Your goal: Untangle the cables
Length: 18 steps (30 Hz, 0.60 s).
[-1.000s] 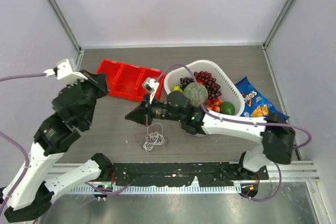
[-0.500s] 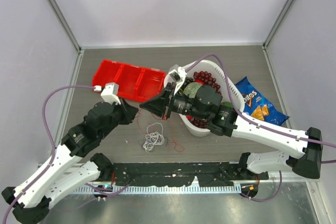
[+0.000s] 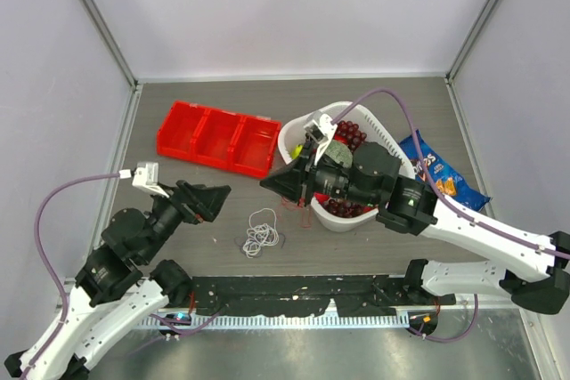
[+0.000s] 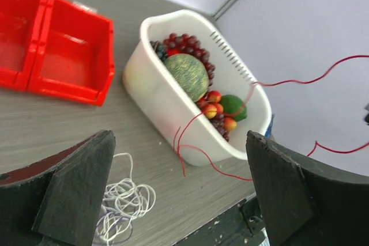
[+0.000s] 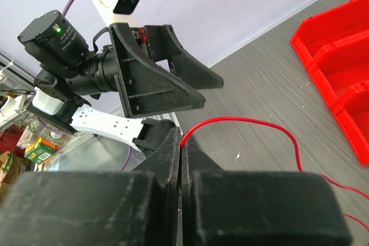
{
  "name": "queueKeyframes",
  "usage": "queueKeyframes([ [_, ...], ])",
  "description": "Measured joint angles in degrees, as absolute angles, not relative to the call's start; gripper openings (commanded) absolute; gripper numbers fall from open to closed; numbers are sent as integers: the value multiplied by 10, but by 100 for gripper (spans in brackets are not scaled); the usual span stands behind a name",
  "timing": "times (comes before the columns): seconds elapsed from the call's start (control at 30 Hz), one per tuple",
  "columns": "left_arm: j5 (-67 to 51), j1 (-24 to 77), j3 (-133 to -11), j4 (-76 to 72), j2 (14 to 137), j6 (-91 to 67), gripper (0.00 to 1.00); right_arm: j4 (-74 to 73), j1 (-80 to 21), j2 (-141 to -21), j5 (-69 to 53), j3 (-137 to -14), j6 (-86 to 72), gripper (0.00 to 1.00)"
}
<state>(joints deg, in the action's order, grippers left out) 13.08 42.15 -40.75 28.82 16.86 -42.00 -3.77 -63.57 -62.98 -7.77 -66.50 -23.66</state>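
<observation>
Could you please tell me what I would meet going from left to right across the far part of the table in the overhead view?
Red tray → white basket of fruit → chip bag.

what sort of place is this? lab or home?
Probably a robot lab test cell: plain white panel walls on metal frame posts, and staged props, a red plastic divided bin and a white plastic basket of fruit.
</observation>
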Motion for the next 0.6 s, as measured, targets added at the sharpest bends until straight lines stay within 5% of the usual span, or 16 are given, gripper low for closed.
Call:
queueKeyframes([
  [0.27,-18,421,-339,89,155,-348,100,-68,-636,-612,-56,-662,-260,1],
  [0.6,-199,422,-366,-95,328,-277,100,-102,-636,-684,2,-695,-343,1],
])
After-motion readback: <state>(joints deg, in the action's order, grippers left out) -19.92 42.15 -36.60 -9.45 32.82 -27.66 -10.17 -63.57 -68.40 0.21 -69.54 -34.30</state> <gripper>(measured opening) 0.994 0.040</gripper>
